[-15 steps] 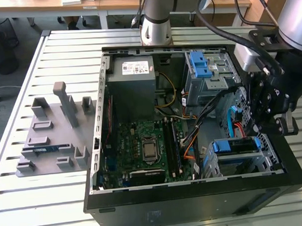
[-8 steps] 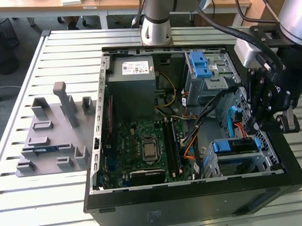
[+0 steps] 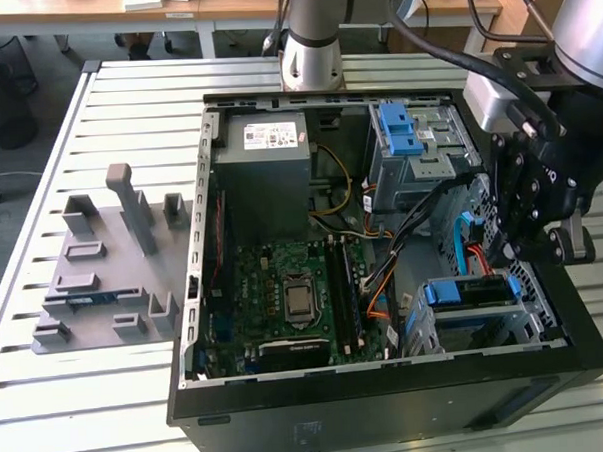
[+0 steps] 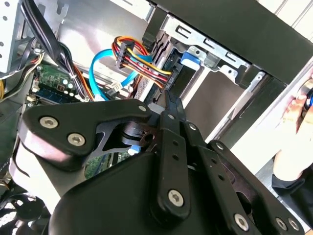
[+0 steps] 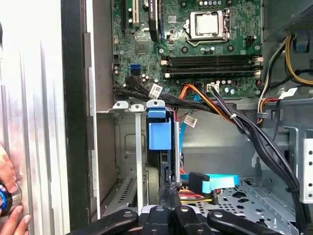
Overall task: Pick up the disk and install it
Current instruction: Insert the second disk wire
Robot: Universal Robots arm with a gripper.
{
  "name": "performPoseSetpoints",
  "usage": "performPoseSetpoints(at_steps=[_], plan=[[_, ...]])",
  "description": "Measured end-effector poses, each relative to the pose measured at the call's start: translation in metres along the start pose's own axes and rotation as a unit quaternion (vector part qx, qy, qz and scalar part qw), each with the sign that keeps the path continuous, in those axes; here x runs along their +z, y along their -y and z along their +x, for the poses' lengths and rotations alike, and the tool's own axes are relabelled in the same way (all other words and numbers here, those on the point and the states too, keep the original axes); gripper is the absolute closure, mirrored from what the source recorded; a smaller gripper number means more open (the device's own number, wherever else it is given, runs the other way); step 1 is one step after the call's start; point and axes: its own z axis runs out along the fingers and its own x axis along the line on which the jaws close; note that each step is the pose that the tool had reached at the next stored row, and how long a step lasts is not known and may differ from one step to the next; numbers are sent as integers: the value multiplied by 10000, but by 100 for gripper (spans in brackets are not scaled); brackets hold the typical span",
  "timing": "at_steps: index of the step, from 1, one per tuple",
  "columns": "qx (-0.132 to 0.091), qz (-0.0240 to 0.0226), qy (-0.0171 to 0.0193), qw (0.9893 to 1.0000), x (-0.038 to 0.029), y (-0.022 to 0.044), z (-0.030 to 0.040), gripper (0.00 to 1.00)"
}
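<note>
The disk (image 3: 463, 293), edged by its blue carrier, sits inside the lower metal bay at the front corner of the open computer case (image 3: 388, 377). In the first wrist view its blue carrier tab (image 5: 160, 131) stands edge-on in the bay slot. In the second wrist view a blue bit of the carrier (image 4: 190, 58) shows in the bay. My gripper (image 3: 503, 255) hangs just above the disk's rear end with its fingers shut together and nothing between them. Its tip (image 4: 169, 100) (image 5: 168, 195) is right by the coloured power wires (image 4: 142, 61) and the blue data cable (image 5: 210, 182).
A grey drive cage with blue handle (image 3: 407, 131) and the power supply box (image 3: 264, 158) fill the case's far side; the motherboard (image 3: 289, 292) lies in the middle. A grey fixture plate (image 3: 103, 270) lies on the exterior view's left. A person's hand (image 5: 7, 196) rests outside the case wall.
</note>
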Motion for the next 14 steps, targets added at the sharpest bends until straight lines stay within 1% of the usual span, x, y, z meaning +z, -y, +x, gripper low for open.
performPoseSetpoints(at_steps=[3,5,7,11,14], plan=[[1,0,0,10000,-84,-4,4,89],[1,1,0,10000,-118,-10,6,89],[1,5,2,10000,-118,-37,7,89],[1,11,1,10000,-121,-112,11,89],[2,18,1,10000,-124,-147,14,89]])
